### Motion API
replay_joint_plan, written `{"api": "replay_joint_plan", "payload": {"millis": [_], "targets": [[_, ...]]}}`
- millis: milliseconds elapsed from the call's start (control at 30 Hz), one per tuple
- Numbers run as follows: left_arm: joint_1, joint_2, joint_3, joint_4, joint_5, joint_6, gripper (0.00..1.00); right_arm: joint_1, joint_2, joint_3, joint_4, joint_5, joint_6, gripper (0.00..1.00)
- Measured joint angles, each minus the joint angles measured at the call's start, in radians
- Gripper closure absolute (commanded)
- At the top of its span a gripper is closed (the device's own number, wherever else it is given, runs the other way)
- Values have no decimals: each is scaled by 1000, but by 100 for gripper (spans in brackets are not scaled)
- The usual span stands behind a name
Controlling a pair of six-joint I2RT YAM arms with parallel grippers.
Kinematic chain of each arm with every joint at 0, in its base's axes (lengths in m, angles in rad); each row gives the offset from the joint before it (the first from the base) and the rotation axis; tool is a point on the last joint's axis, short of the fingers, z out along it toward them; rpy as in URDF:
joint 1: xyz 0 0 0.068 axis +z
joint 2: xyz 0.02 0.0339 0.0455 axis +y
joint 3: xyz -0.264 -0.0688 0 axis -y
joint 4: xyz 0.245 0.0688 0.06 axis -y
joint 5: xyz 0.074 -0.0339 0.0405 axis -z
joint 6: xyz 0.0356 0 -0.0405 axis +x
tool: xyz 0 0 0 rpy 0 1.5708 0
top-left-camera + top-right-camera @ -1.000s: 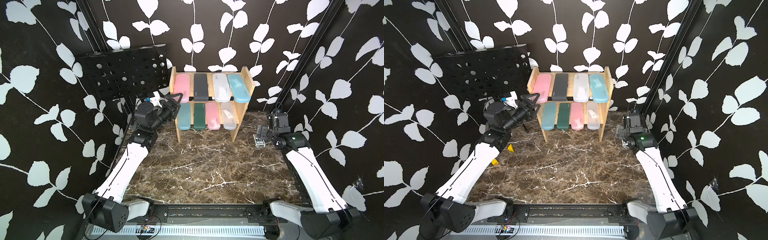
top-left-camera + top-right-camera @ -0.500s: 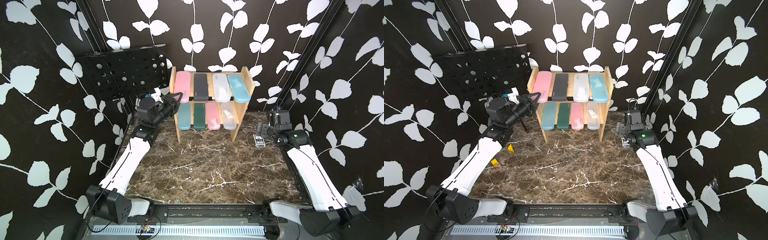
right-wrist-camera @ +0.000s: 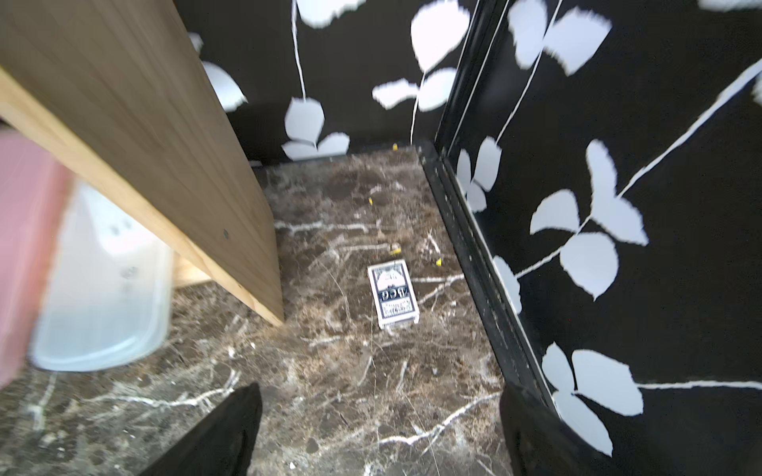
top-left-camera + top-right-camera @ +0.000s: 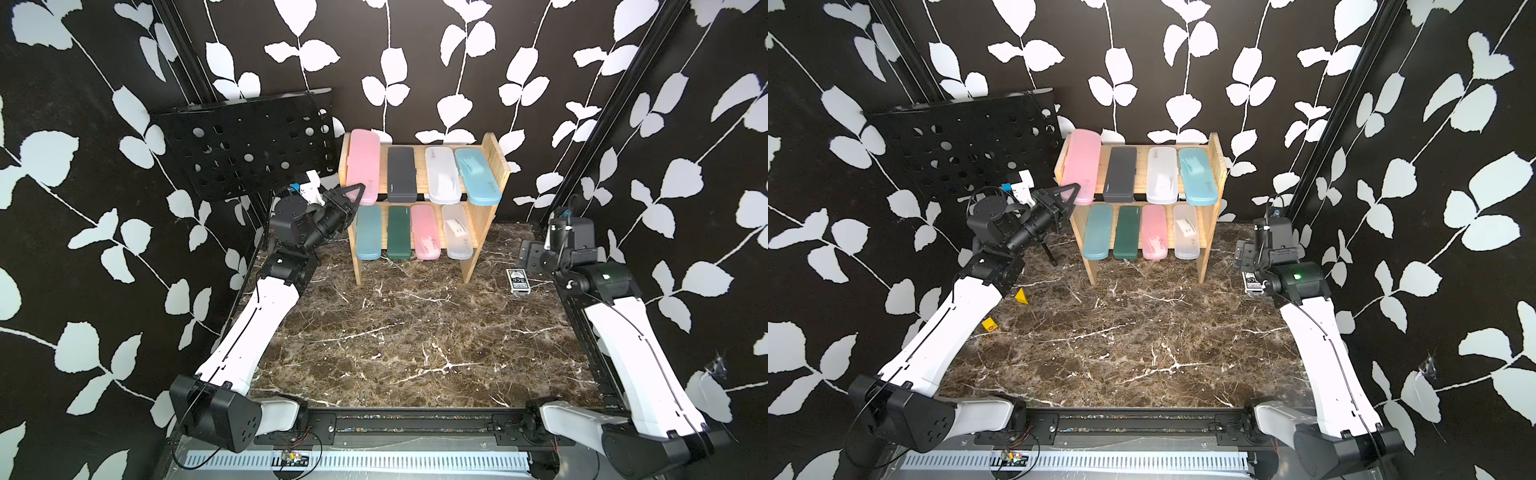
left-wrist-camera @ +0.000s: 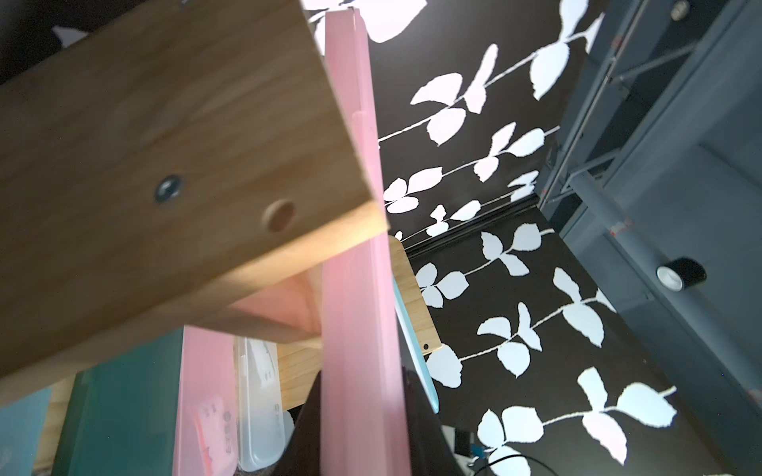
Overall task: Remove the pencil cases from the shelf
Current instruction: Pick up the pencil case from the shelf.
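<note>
The wooden shelf [image 4: 496, 166] stands at the back with pencil cases on both tiers. On the upper tier are a pink case [image 4: 363, 162], a black one [image 4: 402, 174], a clear one [image 4: 442, 174] and a light blue one [image 4: 476, 176]. The lower tier has teal [image 4: 368, 232], dark green [image 4: 399, 232], pink [image 4: 424, 232] and clear [image 4: 456, 232]. My left gripper [image 4: 359, 189] is shut on the near end of the upper pink case [image 5: 358, 329], which sits askew and higher than its neighbours. My right gripper [image 3: 379, 432] hangs open and empty over the table, right of the shelf.
A black perforated music stand [image 4: 249, 149] leans just left of the shelf, above my left wrist. A card deck [image 3: 393, 294] lies on the marble ahead of the right gripper. Two small yellow pieces [image 4: 1020, 297] lie by the left arm. Black frame rails edge both sides.
My left gripper closed on the upper pink case at the shelf's left end and rose slightly, whose far end has risen. The right gripper rose slightly.
</note>
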Motion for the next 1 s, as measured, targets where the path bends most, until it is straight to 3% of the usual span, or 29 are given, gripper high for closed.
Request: {"api": "replay_joint_plan", "payload": {"millis": [267, 467, 600, 833, 1000], "targets": [[-3, -47, 38, 116, 85, 343, 100, 135, -30, 272, 2, -40, 16, 5], [-113, -267, -103, 136, 11, 739, 100, 425, 14, 343, 161, -153, 131, 1], [-206, -370, -180, 131, -78, 964, 100, 617, 167, 465, 285, -199, 180, 1], [-230, -412, -224, 93, -190, 1141, 100, 770, 523, 774, 375, -289, 225, 1], [-223, -432, -233, 71, -268, 1180, 100, 803, 646, 916, 385, -329, 253, 1]]}}
